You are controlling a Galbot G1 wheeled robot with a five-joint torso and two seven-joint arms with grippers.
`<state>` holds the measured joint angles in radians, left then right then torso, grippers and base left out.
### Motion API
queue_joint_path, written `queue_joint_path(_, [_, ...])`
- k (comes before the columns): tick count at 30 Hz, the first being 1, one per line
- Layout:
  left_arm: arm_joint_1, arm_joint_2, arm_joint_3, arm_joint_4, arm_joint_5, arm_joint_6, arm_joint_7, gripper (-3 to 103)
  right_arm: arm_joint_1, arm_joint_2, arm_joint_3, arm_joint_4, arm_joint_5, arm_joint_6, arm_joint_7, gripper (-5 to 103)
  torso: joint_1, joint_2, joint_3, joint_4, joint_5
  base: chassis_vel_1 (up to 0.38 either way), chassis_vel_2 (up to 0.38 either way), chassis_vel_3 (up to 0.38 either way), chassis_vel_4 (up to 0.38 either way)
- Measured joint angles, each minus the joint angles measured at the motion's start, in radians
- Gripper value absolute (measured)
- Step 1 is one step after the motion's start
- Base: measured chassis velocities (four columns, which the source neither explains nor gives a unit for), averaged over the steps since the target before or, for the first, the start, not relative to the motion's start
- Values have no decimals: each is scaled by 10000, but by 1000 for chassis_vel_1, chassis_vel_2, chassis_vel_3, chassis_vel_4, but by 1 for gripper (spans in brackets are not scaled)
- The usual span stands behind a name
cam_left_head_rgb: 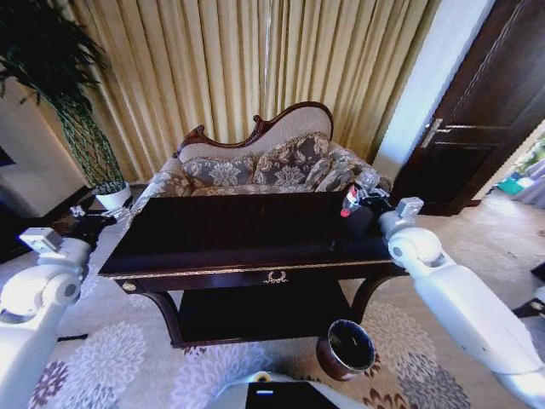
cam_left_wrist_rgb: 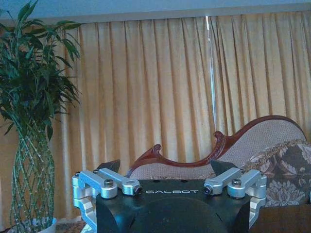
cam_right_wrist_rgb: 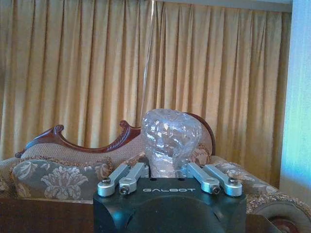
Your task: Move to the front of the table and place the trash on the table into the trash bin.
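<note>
Bench [cam_left_head_rgb: 247, 234]: large, dark glossy wood, gold emblem, curved legs.
Trash bin [cam_left_head_rgb: 347, 348]: round, dark brown, shiny metal rim; stands on carpet by bench's front right leg.
Bottle [cam_right_wrist_rgb: 170, 141]: clear crinkled plastic, red label; held above bench's right end.
Right gripper [cam_left_head_rgb: 362, 203]: clamped on bottle. Thin wall likely slippery, so carry upright and release over bin mouth.
Left gripper [cam_left_wrist_rgb: 166, 170]: fingers apart, idle beyond bench's left end.

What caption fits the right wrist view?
Right claw shut on the clear bottle, with sofa and curtains behind.
</note>
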<state>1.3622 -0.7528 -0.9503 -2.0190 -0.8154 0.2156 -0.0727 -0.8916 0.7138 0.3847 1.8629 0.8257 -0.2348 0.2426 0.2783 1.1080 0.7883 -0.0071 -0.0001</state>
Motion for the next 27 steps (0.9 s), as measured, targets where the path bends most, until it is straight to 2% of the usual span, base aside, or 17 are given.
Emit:
queue_joint_path(12, [36, -87, 7, 13, 32, -7, -24, 100, -222, 16, 171, 164, 10, -13, 1, 25, 3, -1, 0, -1, 0, 10, -9, -10, 10])
queue_joint_path(27, [40, -117, 70, -29, 44, -21, -27, 100, -457, 88, 349, 267, 2, -17, 4, 25, -1, -1, -2, 0, 0, 142, -143, -141, 145])
